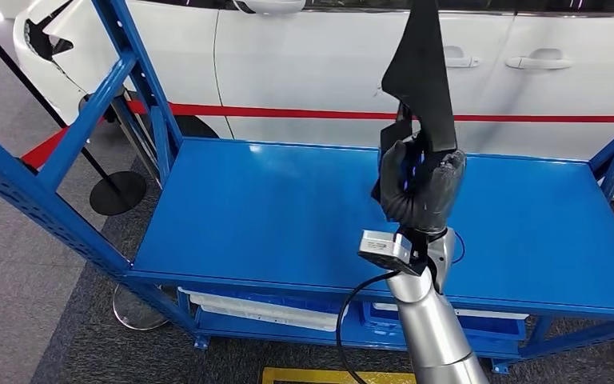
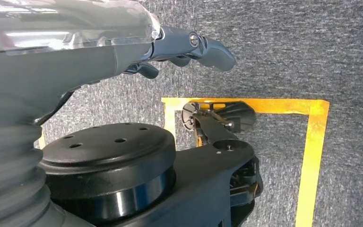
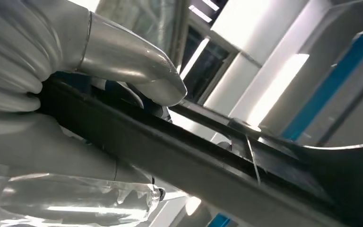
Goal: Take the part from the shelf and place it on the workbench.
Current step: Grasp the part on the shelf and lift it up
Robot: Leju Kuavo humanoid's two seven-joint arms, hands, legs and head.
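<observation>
A: Part (image 1: 422, 76) — black, flat, pointed plastic piece, standing upright out of the right hand (image 1: 420, 188), above the blue shelf (image 1: 272, 216).

B: Fingers?

A: Wrapped round its lower end, thumb (image 3: 137, 64) pressed on one face, darker fingers behind the other. Long tip sticks up past the fingertips, clear of the shelf top. Nothing else touches it.

B: Right wrist view?

A: Same grip up close, the dark edge of the part (image 3: 208, 170) runs out from under the thumb.

B: Left hand?

A: Left hand (image 2: 189, 47) hangs over grey carpet (image 2: 283, 52) with yellow floor tape (image 2: 312, 142) beyond the fingertips. Fingers curled in loosely, nothing in them.

B: Background?

A: White car (image 1: 328, 72) with a red barrier belt in front of it, behind the shelf past the part.
</observation>
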